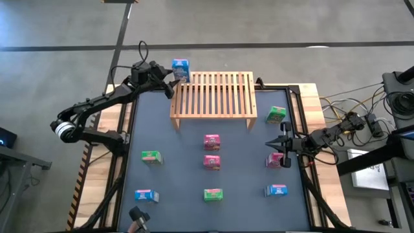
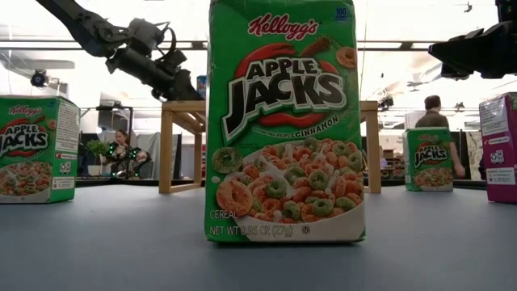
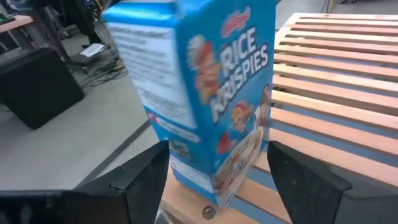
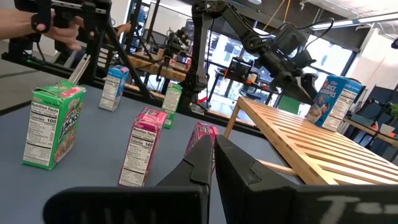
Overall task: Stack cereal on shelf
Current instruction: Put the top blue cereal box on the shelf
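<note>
A blue cereal box stands upright on the far left corner of the light-wood slatted shelf. My left gripper is open and comes at it level from the table's left, a finger on either side of its lower part. In the high view the same box and gripper show at that corner. Several green, pink and blue boxes stand on the dark tabletop, among them a pink one and a green one. My right gripper waits shut at the table's right edge. My left gripper has its fingers close beside the two sides of the blue box's lower part, level with it. I cannot tell whether they touch. The box's bottom rests on the shelf's corner.
A green box stands close before the low camera, with others to its left and right. A pink box stands just beside my right gripper. People are in the room beyond the table.
</note>
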Robot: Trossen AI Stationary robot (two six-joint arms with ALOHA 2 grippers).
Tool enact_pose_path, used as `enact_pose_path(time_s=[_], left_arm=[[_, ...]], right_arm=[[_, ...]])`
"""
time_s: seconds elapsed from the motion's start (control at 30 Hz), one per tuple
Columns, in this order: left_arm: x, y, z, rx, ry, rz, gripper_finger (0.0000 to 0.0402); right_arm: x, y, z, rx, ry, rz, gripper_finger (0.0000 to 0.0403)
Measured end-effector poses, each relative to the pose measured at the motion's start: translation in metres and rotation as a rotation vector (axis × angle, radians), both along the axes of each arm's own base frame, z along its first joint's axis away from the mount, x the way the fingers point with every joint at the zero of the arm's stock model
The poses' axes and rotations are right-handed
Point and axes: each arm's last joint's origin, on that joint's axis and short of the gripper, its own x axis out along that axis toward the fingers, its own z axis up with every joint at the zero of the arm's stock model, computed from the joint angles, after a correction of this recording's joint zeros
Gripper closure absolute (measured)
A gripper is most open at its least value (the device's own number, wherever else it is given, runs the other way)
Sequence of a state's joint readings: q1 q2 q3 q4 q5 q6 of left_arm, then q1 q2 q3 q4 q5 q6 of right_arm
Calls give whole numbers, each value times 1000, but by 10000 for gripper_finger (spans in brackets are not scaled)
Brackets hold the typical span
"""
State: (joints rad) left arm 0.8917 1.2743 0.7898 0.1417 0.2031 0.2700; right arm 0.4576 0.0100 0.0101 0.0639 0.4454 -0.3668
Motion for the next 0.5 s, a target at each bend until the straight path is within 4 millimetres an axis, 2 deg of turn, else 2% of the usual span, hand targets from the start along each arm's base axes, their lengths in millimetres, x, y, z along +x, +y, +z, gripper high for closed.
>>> enact_pose_path(time_s=[0.5], left_arm=[[1,-1,0,-31,-29,-43,176]], right_arm=[[0,0,0,0,0,0,394]])
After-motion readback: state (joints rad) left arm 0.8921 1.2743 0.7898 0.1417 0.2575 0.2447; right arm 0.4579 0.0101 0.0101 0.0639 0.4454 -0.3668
